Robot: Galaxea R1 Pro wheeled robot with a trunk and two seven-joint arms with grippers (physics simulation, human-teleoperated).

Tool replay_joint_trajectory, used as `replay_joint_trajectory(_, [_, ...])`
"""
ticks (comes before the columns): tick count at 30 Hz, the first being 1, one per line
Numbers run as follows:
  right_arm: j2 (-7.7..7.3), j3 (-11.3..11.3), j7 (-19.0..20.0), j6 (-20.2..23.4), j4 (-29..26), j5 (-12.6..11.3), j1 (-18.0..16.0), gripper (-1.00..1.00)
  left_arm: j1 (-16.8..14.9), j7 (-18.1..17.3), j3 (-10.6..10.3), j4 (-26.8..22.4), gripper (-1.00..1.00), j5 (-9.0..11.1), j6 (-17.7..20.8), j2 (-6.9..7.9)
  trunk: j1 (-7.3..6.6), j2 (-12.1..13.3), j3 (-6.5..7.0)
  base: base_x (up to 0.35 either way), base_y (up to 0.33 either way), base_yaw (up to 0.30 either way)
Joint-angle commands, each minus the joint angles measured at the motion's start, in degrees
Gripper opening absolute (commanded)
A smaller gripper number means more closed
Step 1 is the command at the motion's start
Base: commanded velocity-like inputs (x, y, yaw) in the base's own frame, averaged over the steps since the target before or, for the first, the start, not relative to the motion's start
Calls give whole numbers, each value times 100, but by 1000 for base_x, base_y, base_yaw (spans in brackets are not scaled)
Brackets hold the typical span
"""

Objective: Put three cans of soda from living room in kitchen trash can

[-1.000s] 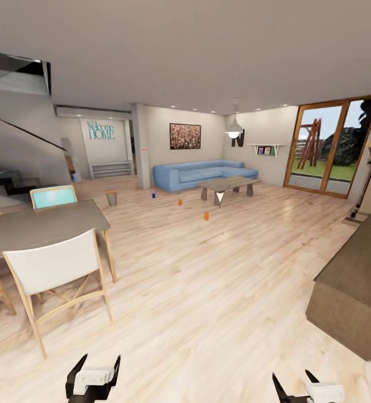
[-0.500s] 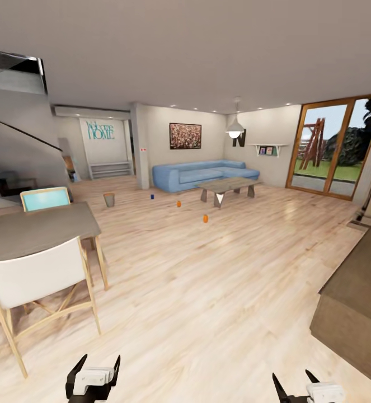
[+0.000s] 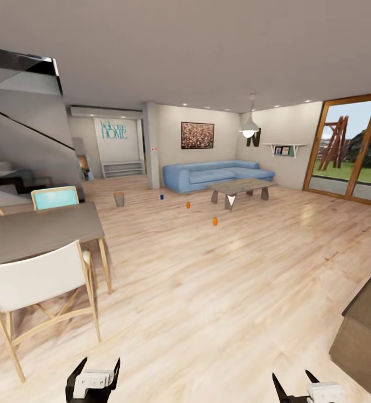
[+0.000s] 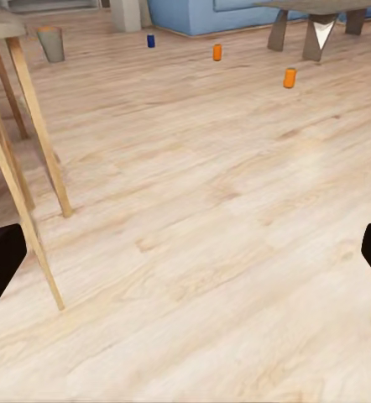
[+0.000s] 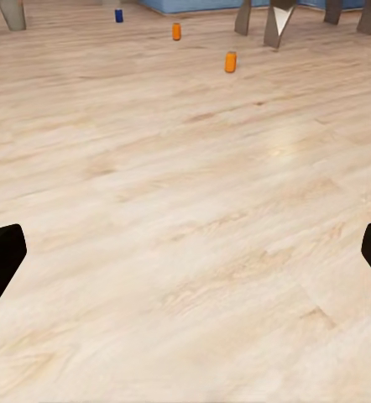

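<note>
A wide room with a light wood floor (image 3: 207,291) is seen from the head view. Two orange soda cans stand upright on the floor far ahead: the nearer can (image 3: 214,221) sits in front of the low coffee table (image 3: 242,187), and the farther can (image 3: 188,205) is set closer to the blue sectional sofa (image 3: 213,173). A small blue can (image 3: 161,196) is seen further back, near a white pillar (image 3: 150,144), and a small grey bin (image 3: 118,198) stands on the floor to its left. All of these are well apart from the robot.

A grey dining table (image 3: 40,229) with a white chair (image 3: 37,285) and turquoise chairs (image 3: 54,197) is placed at the left, below a staircase (image 3: 12,173). A brown cabinet (image 3: 364,324) is seen at the right edge, and glass doors (image 3: 353,148) open onto a garden.

At the bottom of the head view, the left gripper (image 3: 94,374) and the right gripper (image 3: 296,383) are held low over bare floor, each with its fingers spread and nothing between them
</note>
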Motion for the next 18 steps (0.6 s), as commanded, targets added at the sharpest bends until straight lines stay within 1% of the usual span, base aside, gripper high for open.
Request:
replay_joint_trajectory(1, [0, -1, 0, -1, 0, 0, 0, 100, -1, 2, 0, 15, 100, 3, 0, -1, 0, 0, 0, 266, -142, 147])
replay_joint_trajectory(6, [0, -5, 0, 2, 0, -9, 0, 100, -4, 3, 0, 67, 100, 12, 0, 1, 0, 0, 0, 270, -142, 49])
replay_joint_trajectory(18, [0, -6, 0, -2, 0, -17, 0, 100, -4, 3, 0, 71, 100, 16, 0, 2, 0, 0, 0, 282, -138, 4])
